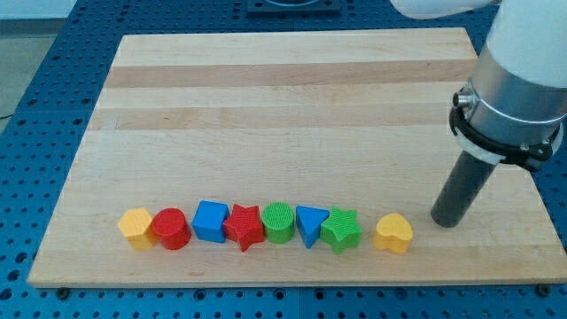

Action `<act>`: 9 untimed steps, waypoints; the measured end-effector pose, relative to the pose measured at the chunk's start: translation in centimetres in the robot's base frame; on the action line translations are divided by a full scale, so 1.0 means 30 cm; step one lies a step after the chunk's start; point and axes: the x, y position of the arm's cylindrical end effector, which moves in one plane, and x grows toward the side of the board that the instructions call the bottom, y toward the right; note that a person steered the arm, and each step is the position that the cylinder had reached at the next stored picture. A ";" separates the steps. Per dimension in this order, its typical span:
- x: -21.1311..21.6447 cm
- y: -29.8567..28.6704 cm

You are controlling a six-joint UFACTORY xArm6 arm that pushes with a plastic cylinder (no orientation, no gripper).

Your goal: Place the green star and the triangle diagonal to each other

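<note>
The green star [341,230] lies in a row of blocks near the view's bottom edge of the wooden board [292,97]. The blue triangle [309,224] touches its left side. My tip [446,219] rests on the board to the right of the row, about a block's width right of the yellow heart [393,233], and well right of the green star. The tip touches no block.
The row runs left to right: yellow hexagon [136,228], red cylinder [171,229], blue cube [211,221], red star [245,227], green cylinder [278,221], then triangle, green star, yellow heart. The arm's white and grey body [518,71] hangs over the board's right edge.
</note>
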 end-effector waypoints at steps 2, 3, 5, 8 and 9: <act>-0.011 0.009; 0.055 0.143; 0.211 0.119; 0.212 -0.245; 0.212 -0.423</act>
